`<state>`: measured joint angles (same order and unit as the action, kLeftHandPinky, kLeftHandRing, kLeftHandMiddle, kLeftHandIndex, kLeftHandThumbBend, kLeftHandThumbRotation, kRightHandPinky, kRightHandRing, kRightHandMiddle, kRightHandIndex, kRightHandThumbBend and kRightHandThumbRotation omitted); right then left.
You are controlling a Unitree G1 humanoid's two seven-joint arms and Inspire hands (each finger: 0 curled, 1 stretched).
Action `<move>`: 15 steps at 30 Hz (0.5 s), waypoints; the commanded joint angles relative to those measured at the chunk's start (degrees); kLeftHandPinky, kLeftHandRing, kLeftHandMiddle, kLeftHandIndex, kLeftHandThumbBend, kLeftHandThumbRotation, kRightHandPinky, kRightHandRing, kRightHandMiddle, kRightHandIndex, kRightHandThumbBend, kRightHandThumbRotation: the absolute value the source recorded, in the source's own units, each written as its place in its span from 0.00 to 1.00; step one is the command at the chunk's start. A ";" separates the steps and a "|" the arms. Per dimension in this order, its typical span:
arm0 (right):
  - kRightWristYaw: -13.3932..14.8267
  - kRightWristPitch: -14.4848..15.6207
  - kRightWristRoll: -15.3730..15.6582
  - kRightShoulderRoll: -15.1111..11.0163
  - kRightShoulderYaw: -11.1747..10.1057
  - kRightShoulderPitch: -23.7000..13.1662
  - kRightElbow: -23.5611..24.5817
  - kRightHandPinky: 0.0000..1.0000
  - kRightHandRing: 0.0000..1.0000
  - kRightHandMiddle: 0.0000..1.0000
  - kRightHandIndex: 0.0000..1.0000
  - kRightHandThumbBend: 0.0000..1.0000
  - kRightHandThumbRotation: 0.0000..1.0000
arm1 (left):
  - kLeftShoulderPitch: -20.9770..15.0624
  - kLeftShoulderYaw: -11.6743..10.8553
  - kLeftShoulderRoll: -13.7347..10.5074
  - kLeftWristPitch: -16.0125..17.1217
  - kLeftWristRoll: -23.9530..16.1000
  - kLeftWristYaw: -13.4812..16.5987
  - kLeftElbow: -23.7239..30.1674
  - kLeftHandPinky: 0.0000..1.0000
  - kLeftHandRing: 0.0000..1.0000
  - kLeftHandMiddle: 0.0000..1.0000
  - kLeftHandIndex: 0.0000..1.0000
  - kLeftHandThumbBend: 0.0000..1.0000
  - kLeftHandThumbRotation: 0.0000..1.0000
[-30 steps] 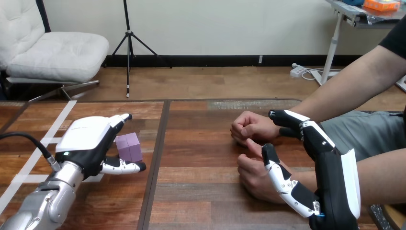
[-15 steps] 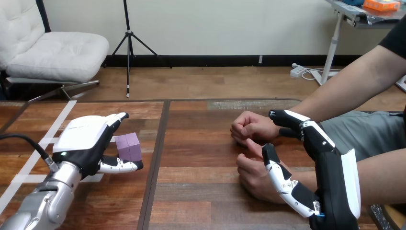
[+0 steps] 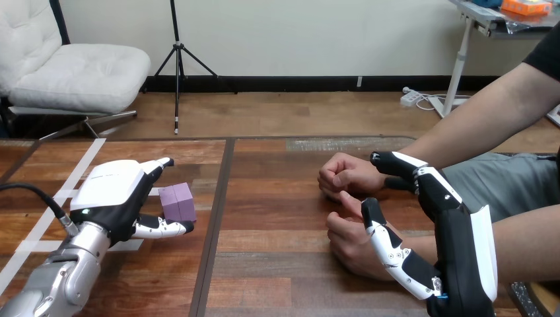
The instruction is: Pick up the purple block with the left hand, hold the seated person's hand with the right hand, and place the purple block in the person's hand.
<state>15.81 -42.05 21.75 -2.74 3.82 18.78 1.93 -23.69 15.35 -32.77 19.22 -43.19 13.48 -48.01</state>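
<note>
The wooden desk (image 3: pixel 277 198) takes up most of what I'm looking at. The person's two forearms come in from 3 o'clock, each ending in a loose fist: the person's far hand (image 3: pixel 343 175) toward 1 o'clock of the desk's middle, the person's near hand (image 3: pixel 350 246) toward 4 o'clock.

The right robot hand (image 3: pixel 455 224) stands on edge among them, spread wide and gripping nothing. Its fingers (image 3: pixel 396 162) reach past the far hand's wrist and its thumb (image 3: pixel 383 241) lies across the near hand; I can't tell whether it touches.

Over at 9 o'clock the left arm rises from the bottom corner. The left robot hand (image 3: pixel 109 195) is turned palm-inward, cupped round the purple block (image 3: pixel 178 201) but not closed. Its fingertips sit at the block's 11 o'clock, clear of the top, and its thumb lies low at the block's 6 o'clock. The block rests flat on the desk.

The pick-up looks like the step in hand. To do it well, I'd bring the fingers down onto the block's far face opposite the thumb. I'd squeeze evenly, so the thumb doesn't nudge the block away, and lift only once both sides bear.
</note>
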 commanded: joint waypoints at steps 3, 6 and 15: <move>0.14 -0.72 0.16 0.01 -0.44 -2.88 1.30 0.69 0.74 0.74 0.71 0.35 0.23 | -6.21 0.94 0.06 1.03 0.76 0.67 -1.51 0.80 0.86 0.89 0.89 0.72 0.50; 0.16 -0.56 0.29 0.05 -0.47 -2.81 1.48 0.69 0.74 0.74 0.71 0.35 0.23 | -6.72 1.05 0.20 1.04 0.94 0.38 -2.11 0.80 0.86 0.88 0.89 0.72 0.49; -0.10 -0.50 -0.16 0.04 -0.38 -2.64 1.57 0.69 0.74 0.74 0.71 0.35 0.24 | -8.21 1.55 0.68 1.02 1.26 -0.10 -4.00 0.79 0.85 0.88 0.88 0.69 0.45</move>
<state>15.78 -42.05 21.87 -2.75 3.81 18.78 1.93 -26.09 16.28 -32.52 19.61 -43.00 13.19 -51.19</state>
